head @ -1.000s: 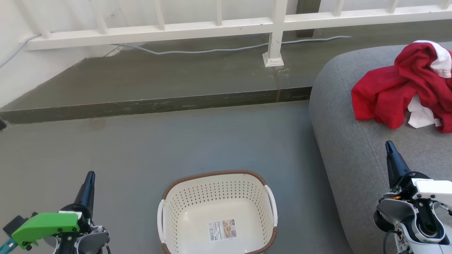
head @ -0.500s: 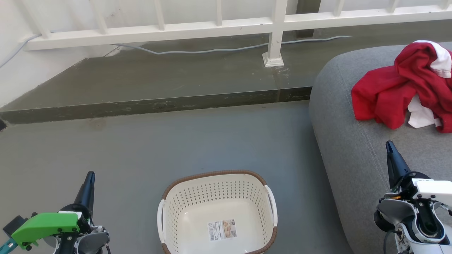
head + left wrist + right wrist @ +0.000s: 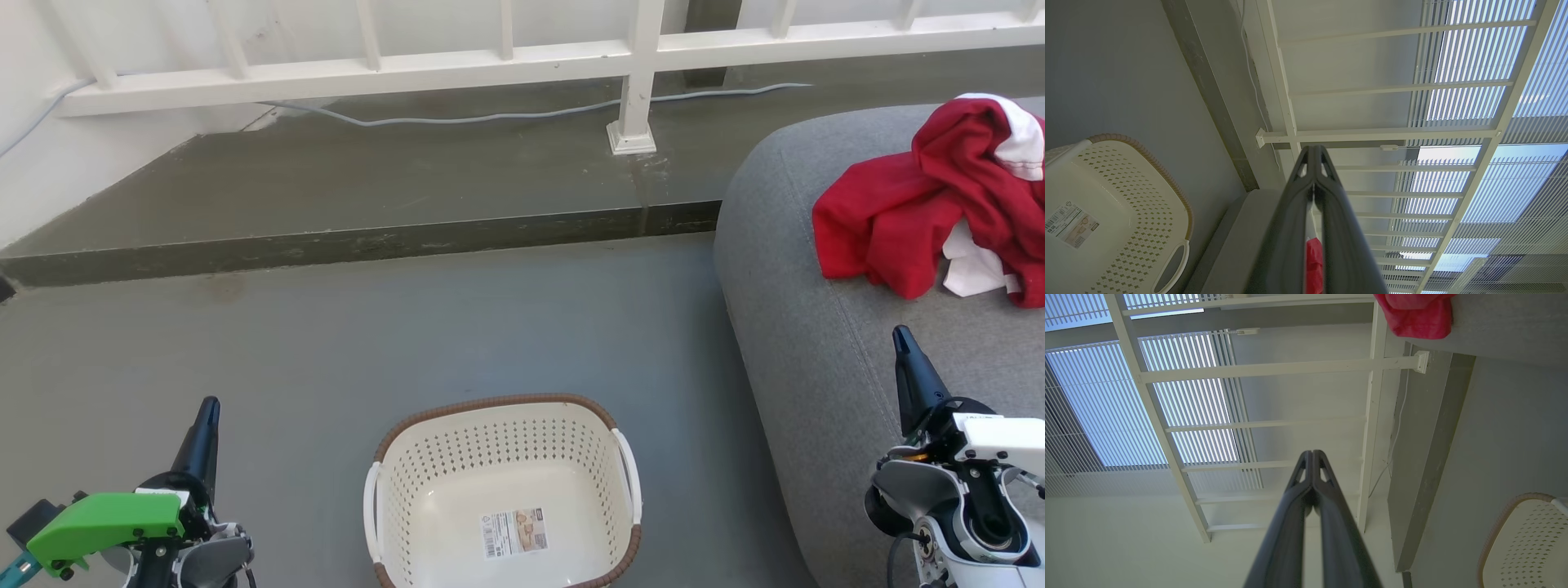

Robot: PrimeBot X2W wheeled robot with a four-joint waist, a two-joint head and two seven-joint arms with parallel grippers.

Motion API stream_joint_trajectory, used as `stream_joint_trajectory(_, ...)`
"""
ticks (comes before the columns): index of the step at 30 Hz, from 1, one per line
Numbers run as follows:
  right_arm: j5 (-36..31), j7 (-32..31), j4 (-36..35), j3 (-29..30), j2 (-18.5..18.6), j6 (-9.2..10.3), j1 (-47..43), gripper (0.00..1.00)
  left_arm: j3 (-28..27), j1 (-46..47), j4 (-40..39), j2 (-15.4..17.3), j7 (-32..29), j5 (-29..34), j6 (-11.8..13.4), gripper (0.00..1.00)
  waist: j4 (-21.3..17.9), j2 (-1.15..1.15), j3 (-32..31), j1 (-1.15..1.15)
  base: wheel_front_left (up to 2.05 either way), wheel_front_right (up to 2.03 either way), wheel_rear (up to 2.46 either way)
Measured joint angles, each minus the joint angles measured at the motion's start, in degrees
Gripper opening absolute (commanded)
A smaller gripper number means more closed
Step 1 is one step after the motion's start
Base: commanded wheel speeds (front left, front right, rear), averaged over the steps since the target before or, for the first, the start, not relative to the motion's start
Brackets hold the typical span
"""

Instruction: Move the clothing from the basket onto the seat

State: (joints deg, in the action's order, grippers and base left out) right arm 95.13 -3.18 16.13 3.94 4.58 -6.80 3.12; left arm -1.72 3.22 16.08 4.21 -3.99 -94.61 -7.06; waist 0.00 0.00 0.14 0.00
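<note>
The red clothing (image 3: 922, 208) with white panels lies bunched on the grey seat (image 3: 824, 359) at the right of the head view. On the floor at bottom centre stands the cream basket (image 3: 502, 494) with its brown rim; inside it there is just a label sticker. My left gripper (image 3: 211, 408) is shut and holds nothing, left of the basket. My right gripper (image 3: 900, 336) is shut and bare too, above the seat's near part, well short of the clothing. The left wrist view shows the basket (image 3: 1106, 212) and a sliver of red clothing (image 3: 1313, 261). A red clothing (image 3: 1412, 314) edge shows in the right wrist view.
A raised concrete step (image 3: 351, 241) crosses the floor beyond the basket. A white railing (image 3: 506, 61) with a post (image 3: 633, 106) runs along the back, and a grey cable (image 3: 490, 114) lies at its foot.
</note>
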Motion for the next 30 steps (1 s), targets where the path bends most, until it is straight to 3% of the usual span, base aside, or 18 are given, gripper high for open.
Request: stream_joint_trajectory(30, -0.01, -0.23, -0.04, 0.25, -0.04, -0.19, 0.0, 0.0, -0.08, 0.01, -0.03, -0.11, -0.05, 0.0, 0.0, 0.0, 0.0, 0.0, 0.01, 0.0, 0.0, 0.0, 0.0)
